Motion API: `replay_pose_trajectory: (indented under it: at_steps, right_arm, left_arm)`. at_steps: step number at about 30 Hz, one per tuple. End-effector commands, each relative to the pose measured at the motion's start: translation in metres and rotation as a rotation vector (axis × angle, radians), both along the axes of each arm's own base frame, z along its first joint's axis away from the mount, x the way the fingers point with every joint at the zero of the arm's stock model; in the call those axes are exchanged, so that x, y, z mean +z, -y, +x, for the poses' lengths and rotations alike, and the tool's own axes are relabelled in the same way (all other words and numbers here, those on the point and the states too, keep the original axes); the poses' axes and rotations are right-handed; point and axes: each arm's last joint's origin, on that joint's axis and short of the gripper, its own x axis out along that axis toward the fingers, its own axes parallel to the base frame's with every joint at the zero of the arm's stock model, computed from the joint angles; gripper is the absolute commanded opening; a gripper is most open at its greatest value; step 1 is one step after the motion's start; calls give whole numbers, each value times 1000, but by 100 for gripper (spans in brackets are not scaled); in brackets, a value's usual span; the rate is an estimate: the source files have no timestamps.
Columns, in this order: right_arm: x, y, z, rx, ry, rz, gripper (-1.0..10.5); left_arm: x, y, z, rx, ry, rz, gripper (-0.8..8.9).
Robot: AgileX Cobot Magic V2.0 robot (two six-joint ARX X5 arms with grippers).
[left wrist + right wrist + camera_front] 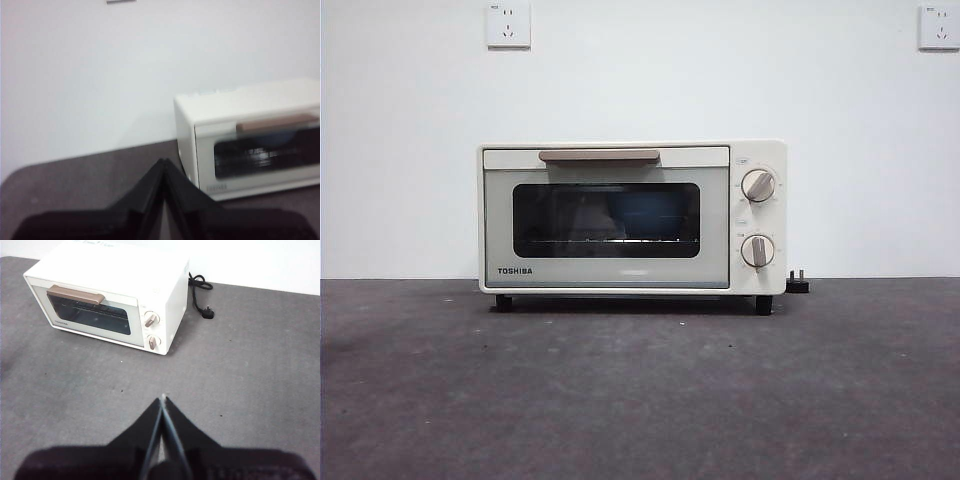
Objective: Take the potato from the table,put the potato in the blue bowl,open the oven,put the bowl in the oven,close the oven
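Front view: one oven, door shut, two knobs.

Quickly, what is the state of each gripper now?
Left gripper: closed, holding nothing.
Right gripper: closed, holding nothing.

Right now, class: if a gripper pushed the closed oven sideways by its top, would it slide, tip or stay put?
The oven probably stays put or scrapes: it is wide, low and boxy. Its dark feet likely grip the table. Tipping seems unlikely.
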Motion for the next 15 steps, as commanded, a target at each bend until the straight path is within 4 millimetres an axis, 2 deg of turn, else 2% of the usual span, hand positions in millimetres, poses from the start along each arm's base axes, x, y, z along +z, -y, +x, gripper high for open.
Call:
replay_pose_trajectory:
  at_steps: [1, 6, 12, 15]
  right_arm:
    - [-3, 0, 0, -9, -19, -9, 0]
    - [-3, 0, 0, -9, -19, -9, 0]
    - [-3, 0, 0, -9, -19, -9, 0]
    - [-3, 0, 0, -9, -19, -9, 0]
  left_arm:
    - [-39, 0, 1, 9, -34, -8, -4]
    - [-77, 0, -3, 2, -51, -8, -4]
    - [-98, 1, -4, -6, -74, -43, -4]
    - [-101, 1, -6, 3, -105, -64, -4]
